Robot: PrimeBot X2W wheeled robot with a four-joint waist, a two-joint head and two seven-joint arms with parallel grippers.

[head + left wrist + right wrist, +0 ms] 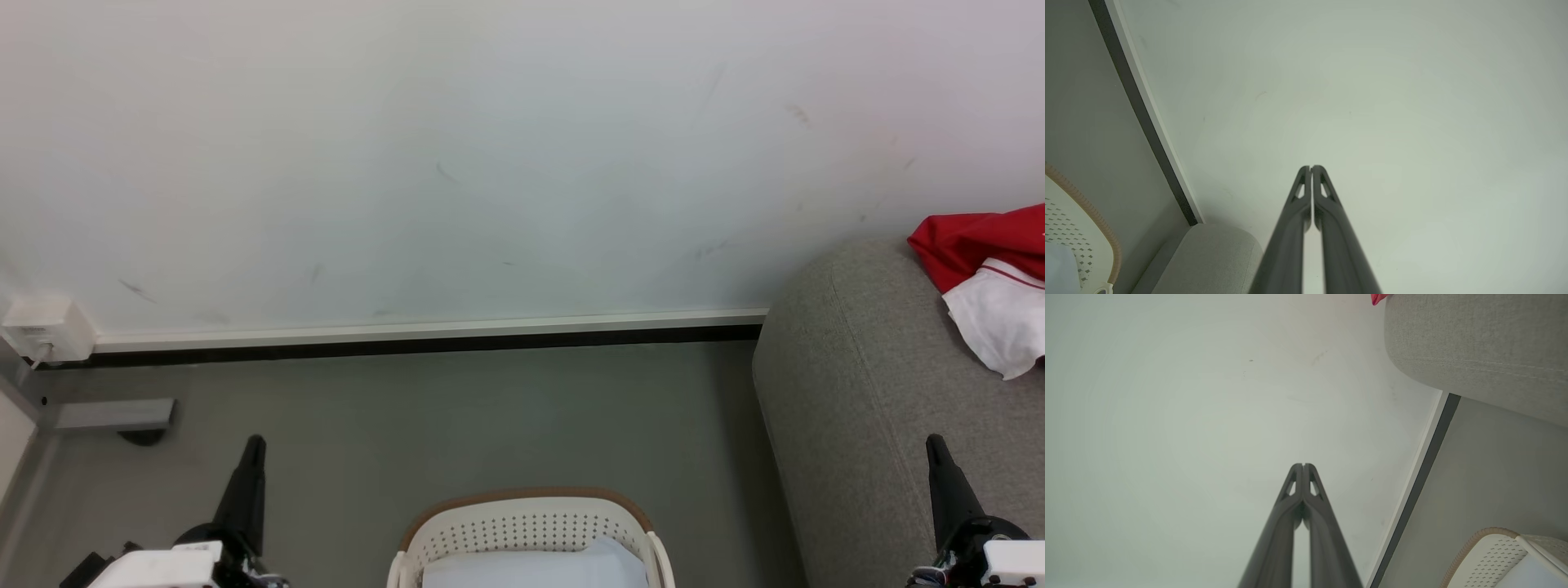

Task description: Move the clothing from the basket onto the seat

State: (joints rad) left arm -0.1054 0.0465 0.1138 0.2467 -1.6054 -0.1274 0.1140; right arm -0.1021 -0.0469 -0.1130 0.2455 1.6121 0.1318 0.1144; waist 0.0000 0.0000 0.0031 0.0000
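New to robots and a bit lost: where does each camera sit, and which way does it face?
Head view: on the head, facing forward and down at wall, floor, basket and seat with clothing; left fingers and right fingers at the bottom.
Left wrist view: on the left wrist, aimed along its shut fingers at the wall.
Right wrist view: on the right wrist, likewise.
Shared: both wrist views catch basket and seat.

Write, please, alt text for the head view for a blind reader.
Red and white clothing lies on the grey seat at right; the cream basket, holding a pale item, sits on the floor below centre. The left claw and right claw, both shut, point up toward a white wall.
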